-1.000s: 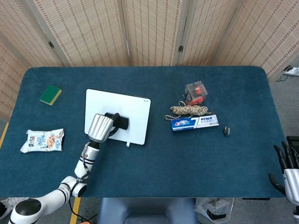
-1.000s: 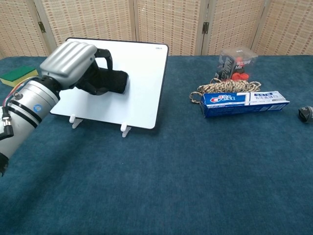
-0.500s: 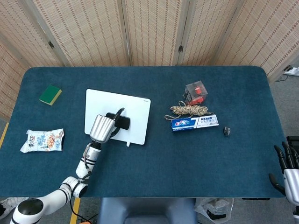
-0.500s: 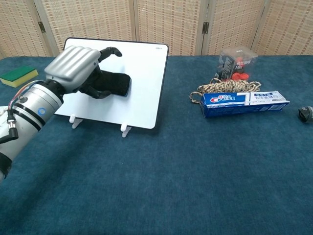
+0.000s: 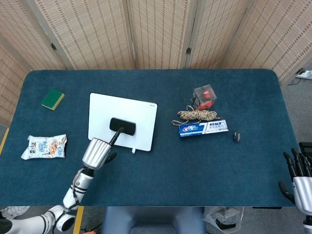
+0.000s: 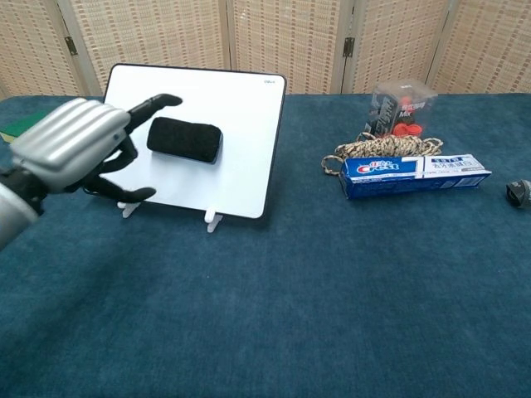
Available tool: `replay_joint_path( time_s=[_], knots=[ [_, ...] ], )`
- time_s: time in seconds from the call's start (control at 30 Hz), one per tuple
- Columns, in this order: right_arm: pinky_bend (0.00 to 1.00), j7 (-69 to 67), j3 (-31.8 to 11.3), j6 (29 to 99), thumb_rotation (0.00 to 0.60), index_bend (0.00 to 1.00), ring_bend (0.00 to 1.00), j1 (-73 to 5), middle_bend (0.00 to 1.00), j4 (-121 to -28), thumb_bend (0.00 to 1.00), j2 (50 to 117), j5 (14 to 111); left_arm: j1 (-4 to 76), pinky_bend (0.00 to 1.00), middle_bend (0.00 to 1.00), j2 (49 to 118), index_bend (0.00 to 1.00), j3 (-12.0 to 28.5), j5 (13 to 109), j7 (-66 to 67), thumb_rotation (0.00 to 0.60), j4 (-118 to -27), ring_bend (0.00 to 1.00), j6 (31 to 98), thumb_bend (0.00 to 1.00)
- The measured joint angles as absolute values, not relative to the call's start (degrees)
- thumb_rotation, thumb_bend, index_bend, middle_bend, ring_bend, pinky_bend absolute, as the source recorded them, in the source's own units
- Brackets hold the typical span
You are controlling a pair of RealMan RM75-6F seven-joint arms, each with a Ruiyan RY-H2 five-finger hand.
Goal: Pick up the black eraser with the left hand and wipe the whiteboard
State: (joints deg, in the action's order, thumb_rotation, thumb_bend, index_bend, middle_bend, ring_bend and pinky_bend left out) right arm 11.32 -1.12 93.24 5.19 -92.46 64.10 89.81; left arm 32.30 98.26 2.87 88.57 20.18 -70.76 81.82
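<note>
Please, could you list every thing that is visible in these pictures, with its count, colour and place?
table: 1, dark blue, under all
whiteboard: 1, white, left of centre
black eraser: 1, on whiteboard
sponge: 1, green and yellow, far left
snack packet: 1, white, left edge
clear box: 1, red inside, right of centre
rope: 1, beige, before box
toothpaste box: 1, blue, beside rope
small object: 1, dark, right
left hand: 1, silver, fingers apart, near eraser
right hand: 1, right edge

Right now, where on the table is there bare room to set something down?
Bare cloth runs along the near edge, from the left hand to the right hand, and behind the whiteboard. It is crowded around the toothpaste box, rope and clear box.
</note>
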Motion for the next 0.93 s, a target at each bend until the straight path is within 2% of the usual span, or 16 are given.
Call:
replay_joint_path(
  time_s=[0.13, 0.23, 0.37, 0.47, 0.57, 0.7, 0.93],
  knots=[
    [0.07, 11.98, -1.02, 93.26, 0.6, 0.0, 0.05, 5.25, 0.0, -92.6, 0.33, 64.41, 89.89, 26.19, 0.8, 0.97, 87.82, 0.0, -3.89, 90.39, 25.65, 0.6, -84.77, 0.71, 85.16, 0.23],
    [0.07, 12.63, -0.97, 92.64, 0.6, 0.0, 0.05, 5.01, 0.0, -92.65, 0.33, 64.58, 89.81, 20.3, 0.67, 0.8, 79.27, 0.0, -9.14, 92.61, 27.31, 0.6, -92.17, 0.57, 89.94, 0.23],
    [0.07, 13.74, -1.12, 91.76, 0.6, 0.0, 0.05, 4.48, 0.0, -92.85, 0.33, 64.9, 89.48, 12.85, 0.48, 0.56, 73.68, 0.0, -12.84, 94.15, 26.42, 0.6, -93.49, 0.37, 96.95, 0.22],
    [0.07, 14.32, -1.29, 91.31, 0.6, 0.0, 0.05, 4.21, 0.0, -93.03, 0.33, 65.05, 89.11, 7.87, 0.33, 0.4, 72.93, 0.0, -13.3, 92.79, 25.11, 0.6, -90.38, 0.23, 100.54, 0.21],
    [0.07, 15.0, -1.36, 90.76, 0.6, 0.0, 0.05, 3.91, 0.0, -93.16, 0.33, 65.27, 88.89, 3.9, 0.26, 0.32, 72.83, 0.0, -12.81, 88.98, 23.41, 0.6, -88.43, 0.16, 101.68, 0.21],
    [0.07, 16.27, -1.35, 89.78, 0.6, 0.0, 0.05, 3.39, 0.0, -93.32, 0.34, 65.57, 88.66, 1.23, 0.22, 0.26, 73.06, 0.0, -10.69, 85.76, 19.93, 0.6, -86.24, 0.11, 102.67, 0.21],
    [0.07, 15.87, -1.38, 90.35, 0.6, 0.0, 0.05, 3.51, 0.0, -93.43, 0.33, 65.5, 88.59, -1.23, 0.2, 0.21, 73.55, 0.0, -8.04, 88.59, 17.96, 0.6, -84.46, 0.08, 105.31, 0.21]
  ],
)
